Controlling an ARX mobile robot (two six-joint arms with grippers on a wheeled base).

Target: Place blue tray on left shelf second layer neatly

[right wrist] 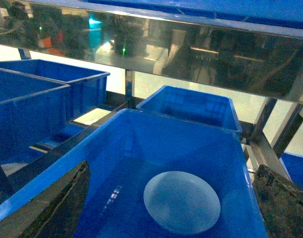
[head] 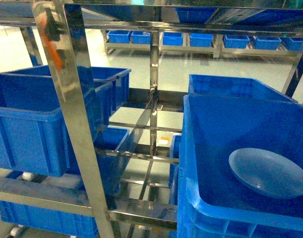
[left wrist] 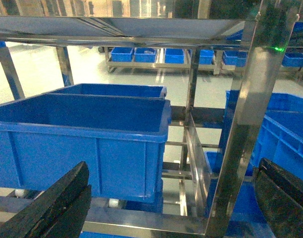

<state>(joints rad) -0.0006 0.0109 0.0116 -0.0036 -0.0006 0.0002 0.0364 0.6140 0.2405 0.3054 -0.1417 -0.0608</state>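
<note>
The blue tray (head: 269, 172) is a pale, round, shallow dish lying flat on the floor of a deep-blue crate (head: 197, 163) at the right. The right wrist view looks down on the blue tray (right wrist: 182, 202); my right gripper (right wrist: 173, 168) is open above the crate, one dark finger at each side and nothing between them. The left shelf second layer (head: 42, 194) is a polished steel tier carrying big blue crates (head: 27, 129). My left gripper (left wrist: 173, 167) is open in front of that tier's front rail (left wrist: 141, 220), holding nothing. Neither gripper shows in the head view.
A polished steel upright (head: 72, 114) stands close in front, between the left and right bays. A second crate (head: 230, 87) sits behind the tray's crate. An upper steel shelf (right wrist: 191, 49) hangs low over the right crates. Far racks hold small blue bins (head: 201, 38).
</note>
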